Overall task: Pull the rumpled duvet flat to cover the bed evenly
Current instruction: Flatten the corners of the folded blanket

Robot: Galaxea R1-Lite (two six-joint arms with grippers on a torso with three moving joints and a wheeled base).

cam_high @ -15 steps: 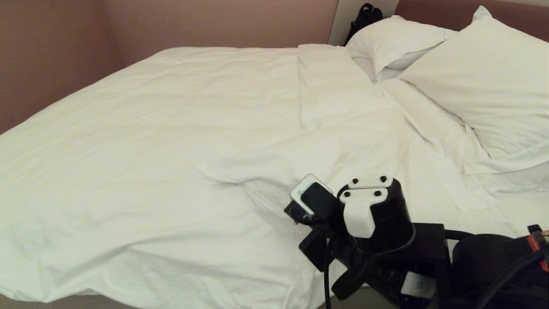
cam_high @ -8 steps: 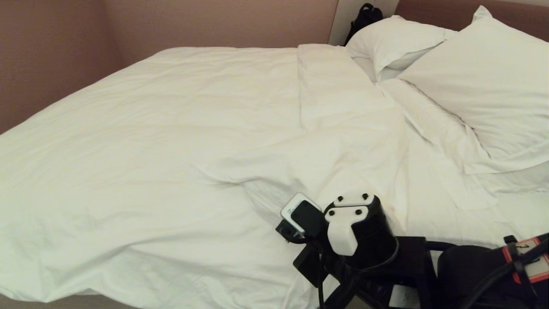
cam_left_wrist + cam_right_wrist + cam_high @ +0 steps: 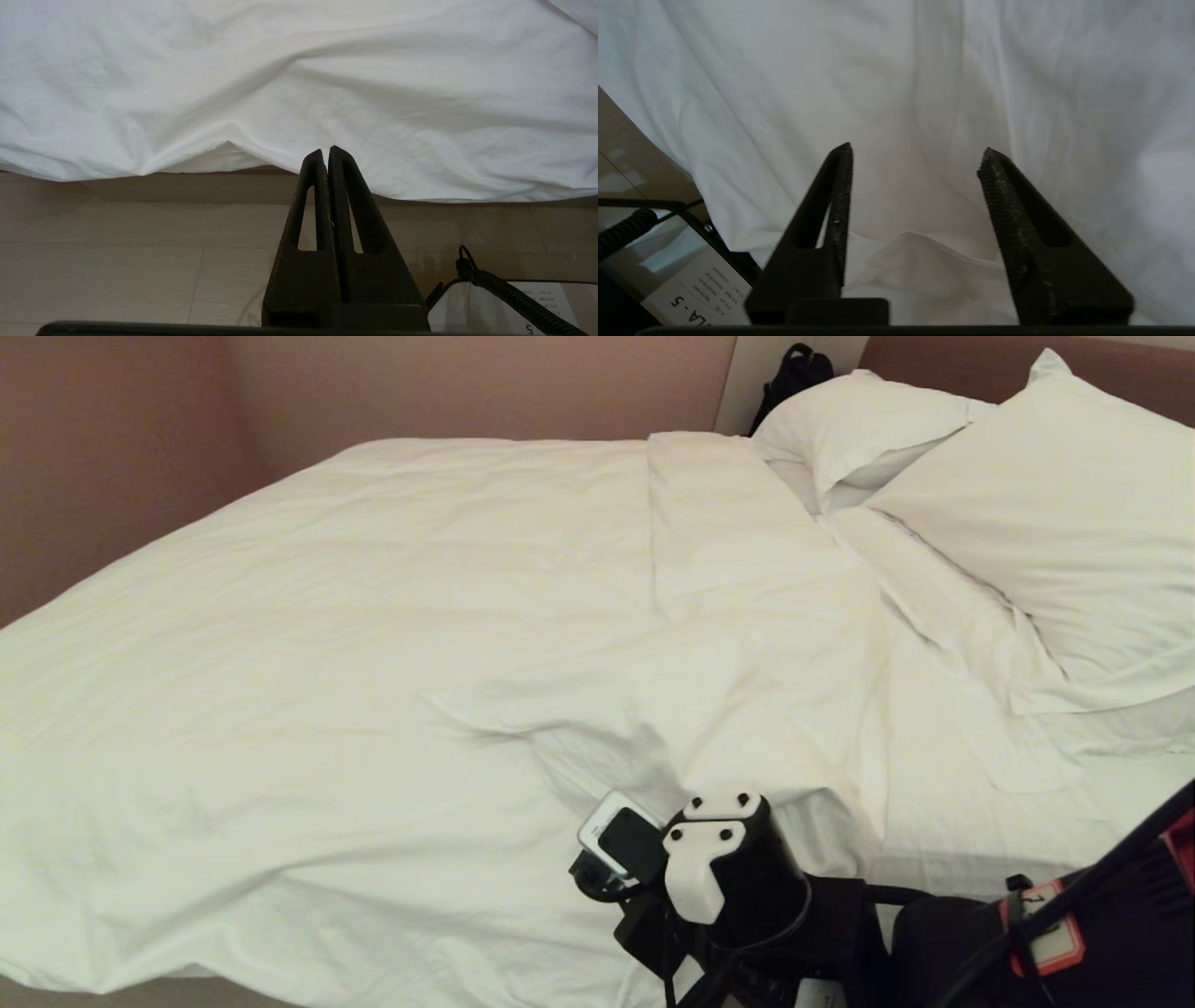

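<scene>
The white duvet (image 3: 420,644) lies spread over most of the bed (image 3: 980,803), creased near the front edge. Its folded top band reaches the pillows. My right arm (image 3: 728,887) reaches over the bed's near edge at the bottom of the head view, hiding its fingers there. In the right wrist view the right gripper (image 3: 917,154) stands open over the duvet (image 3: 924,70), with a small loose peak of cloth (image 3: 915,261) between the jaws near their base, not pinched. My left gripper (image 3: 325,151) is shut and empty, low beside the bed, facing the duvet's hanging edge (image 3: 420,177).
Two plump white pillows (image 3: 1055,523) (image 3: 859,429) lean at the head end, with a black bag (image 3: 794,373) behind them. A brownish wall (image 3: 112,457) runs along the far side. Pale wood floor (image 3: 140,256) lies under the duvet's hem.
My right arm has moved back toward the bed's near edge and lower in the head view. The duvet's crease beside it has deepened a little. The left arm is not in the earlier frames.
</scene>
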